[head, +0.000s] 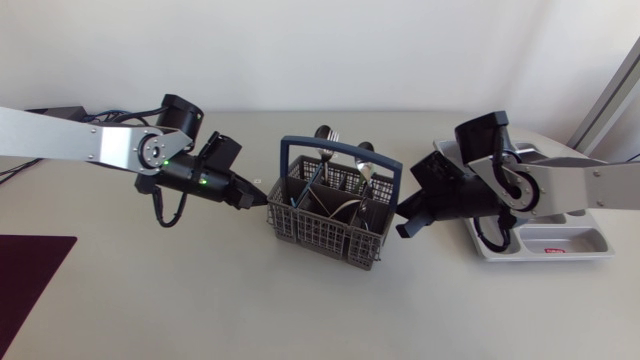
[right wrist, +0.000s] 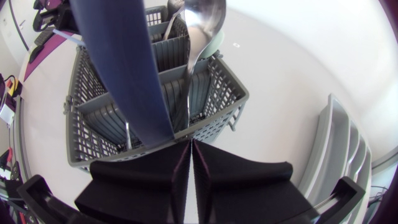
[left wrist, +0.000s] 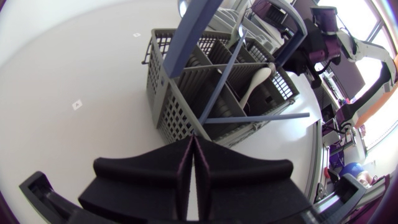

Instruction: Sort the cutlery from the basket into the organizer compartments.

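A grey wire basket (head: 322, 240) with a blue handle (head: 340, 152) stands mid-table, holding several spoons and forks (head: 328, 136). My left gripper (head: 254, 199) is shut and empty, its tips just off the basket's left wall (left wrist: 163, 93). In the left wrist view, blue-handled cutlery (left wrist: 225, 73) and a white spoon (left wrist: 256, 79) lie in the compartments ahead. My right gripper (head: 404, 223) is also shut and empty, its tips (right wrist: 191, 149) at the basket's right rim (right wrist: 214, 115), below the blue handle (right wrist: 124, 62) and a steel spoon (right wrist: 202, 22). The white organizer (head: 545, 255) lies under the right arm.
A dark mat (head: 30, 280) covers the table's near-left corner. The organizer's ribbed compartments (right wrist: 339, 149) lie beside the right gripper. Bare tabletop stretches in front of the basket.
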Controlling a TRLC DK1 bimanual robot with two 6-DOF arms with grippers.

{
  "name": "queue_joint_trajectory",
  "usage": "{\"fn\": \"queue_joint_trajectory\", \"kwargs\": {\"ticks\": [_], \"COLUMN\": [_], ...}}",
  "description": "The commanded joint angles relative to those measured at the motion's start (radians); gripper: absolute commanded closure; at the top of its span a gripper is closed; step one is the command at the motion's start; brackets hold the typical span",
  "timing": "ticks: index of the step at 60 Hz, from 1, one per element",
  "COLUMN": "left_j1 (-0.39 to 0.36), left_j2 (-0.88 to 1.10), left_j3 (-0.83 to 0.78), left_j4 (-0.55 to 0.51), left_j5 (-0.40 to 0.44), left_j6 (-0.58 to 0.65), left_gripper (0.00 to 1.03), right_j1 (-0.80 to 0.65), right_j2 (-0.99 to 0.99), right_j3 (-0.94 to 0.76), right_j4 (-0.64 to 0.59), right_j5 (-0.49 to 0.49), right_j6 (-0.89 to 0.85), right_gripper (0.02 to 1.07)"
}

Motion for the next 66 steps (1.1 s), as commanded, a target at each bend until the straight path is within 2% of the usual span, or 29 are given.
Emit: {"fn": "queue_joint_trajectory", "kwargs": {"ticks": [1,15,25,36,44,47,51,60,66], "left_j1": [0.019,0.086,0.104,0.098,0.085,0.089,0.098,0.098,0.088], "left_j2": [-0.079,-0.205,-0.245,-0.219,-0.217,-0.220,-0.223,-0.208,-0.180], "left_j3": [-0.073,-0.199,-0.237,-0.228,-0.214,-0.208,-0.205,-0.188,-0.157], "left_j4": [-0.005,-0.016,-0.014,0.007,0.007,0.007,0.009,0.032,0.038], "left_j5": [0.042,0.042,0.044,0.044,0.042,0.042,0.042,0.042,0.042], "left_j6": [0.054,0.098,0.104,0.100,0.094,0.092,0.092,0.089,0.077], "left_gripper": [1.00,1.00,1.00,1.00,1.00,1.00,1.00,1.00,1.00], "right_j1": [0.049,0.113,0.127,0.125,0.102,0.102,0.101,0.109,0.122], "right_j2": [0.047,0.159,0.196,0.172,0.093,0.055,-0.009,-0.144,-0.212], "right_j3": [0.083,0.203,0.241,0.208,0.145,0.117,0.074,0.002,-0.019], "right_j4": [0.021,0.018,0.017,0.017,0.018,0.020,0.015,-0.034,-0.074], "right_j5": [-0.014,0.012,0.022,0.038,0.090,0.108,0.122,0.137,0.137], "right_j6": [0.032,0.054,0.066,0.066,0.060,0.055,0.045,0.026,0.017], "right_gripper": [0.97,0.97,0.97,0.97,0.95,0.92,0.81,0.63,0.56]}}
